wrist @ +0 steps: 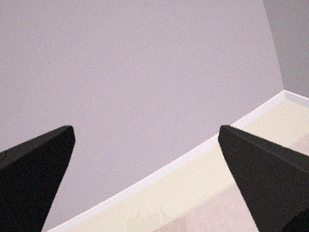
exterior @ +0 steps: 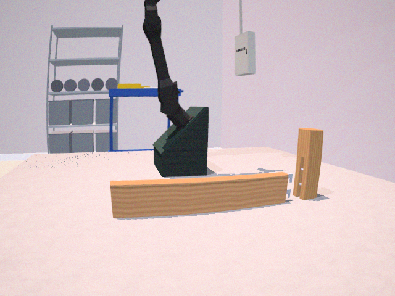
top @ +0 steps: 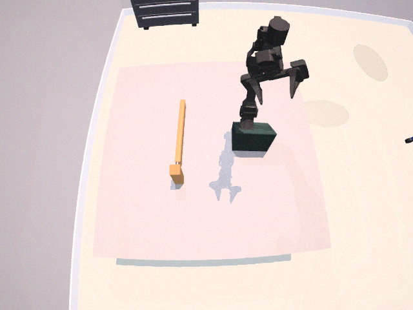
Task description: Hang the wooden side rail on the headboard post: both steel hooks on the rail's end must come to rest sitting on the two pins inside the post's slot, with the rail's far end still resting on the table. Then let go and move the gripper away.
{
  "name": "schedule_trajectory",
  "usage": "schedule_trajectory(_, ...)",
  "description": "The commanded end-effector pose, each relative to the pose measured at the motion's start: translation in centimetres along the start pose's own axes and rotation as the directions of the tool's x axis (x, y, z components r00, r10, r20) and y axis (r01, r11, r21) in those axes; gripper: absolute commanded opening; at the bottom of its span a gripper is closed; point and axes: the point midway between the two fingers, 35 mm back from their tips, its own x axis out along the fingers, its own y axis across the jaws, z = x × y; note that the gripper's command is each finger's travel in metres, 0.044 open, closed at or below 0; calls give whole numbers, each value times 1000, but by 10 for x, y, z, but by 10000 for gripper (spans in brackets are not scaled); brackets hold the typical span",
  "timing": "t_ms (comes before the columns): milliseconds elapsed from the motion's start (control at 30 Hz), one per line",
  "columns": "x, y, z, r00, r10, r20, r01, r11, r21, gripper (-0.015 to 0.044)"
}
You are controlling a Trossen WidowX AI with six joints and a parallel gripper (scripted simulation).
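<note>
Wooden side rail [top: 180,132] [exterior: 199,195] on edge on the table [top: 143,216] [exterior: 191,254], hooked end facing the slot of the upright post [top: 175,170] [exterior: 311,164], just short of it. Gripper [top: 277,101] [wrist: 149,133] wide open, holding nothing, well apart from the rail. Likely step: approach and grasp. Best done by lowering squarely astride the rail near the steel hooks [exterior: 289,184], closing evenly, then lifting that end alone, without nudging the post.

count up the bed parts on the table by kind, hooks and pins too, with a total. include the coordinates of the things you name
rail [top: 180,130] [exterior: 199,198]: 1
post [top: 175,169] [exterior: 312,162]: 1
hooks [top: 177,163] [exterior: 289,176]: 2
pins [exterior: 302,168]: 2
total: 6
</note>
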Motion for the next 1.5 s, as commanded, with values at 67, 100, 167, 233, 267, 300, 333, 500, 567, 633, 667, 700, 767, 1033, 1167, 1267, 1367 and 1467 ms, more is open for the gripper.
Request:
schedule_trajectory(67, 9, -12, 0, 1000, -29, -1, 29, 998, 60, 440)
schedule_trajectory(100, 14, -20, -1, 999, -49, -3, 49, 994, 100, 440)
schedule_trajectory(167, 25, -37, -2, 996, -88, -6, 88, 980, 179, 440)
schedule_trajectory(233, 35, -54, -4, 992, -127, -11, 126, 958, 257, 440)
schedule_trajectory(267, 40, -63, -5, 989, -147, -13, 144, 945, 295, 440)
schedule_trajectory(300, 45, -72, -7, 986, -166, -16, 162, 929, 333, 440)
schedule_trajectory(333, 49, -80, -8, 983, -185, -19, 179, 912, 370, 440)
schedule_trajectory(500, 69, -125, -18, 960, -278, -38, 253, 800, 543, 440)
schedule_trajectory(567, 76, -143, -23, 948, -314, -47, 277, 745, 606, 440)
schedule_trajectory(633, 82, -161, -29, 935, -349, -57, 296, 685, 665, 440)
schedule_trajectory(667, 85, -171, -32, 928, -367, -60, 302, 649, 698, 440)
schedule_trajectory(700, 88, -181, -34, 921, -384, -64, 306, 611, 730, 440)
schedule_trajectory(767, 93, -201, -40, 905, -419, -73, 309, 530, 789, 440)
schedule_trajectory(1033, 106, -279, -72, 829, -547, -119, 255, 180, 950, 440)
schedule_trajectory(1167, 107, -316, -92, 784, -603, -150, 191, 3, 982, 440)
schedule_trajectory(1267, 106, -343, -110, 747, -641, -176, 127, -123, 984, 440)
schedule_trajectory(1367, 103, -369, -129, 708, -676, -204, 49, -241, 969, 440)
schedule_trajectory(1467, 98, -394, -150, 667, -708, -233, -41, -347, 937, 440)
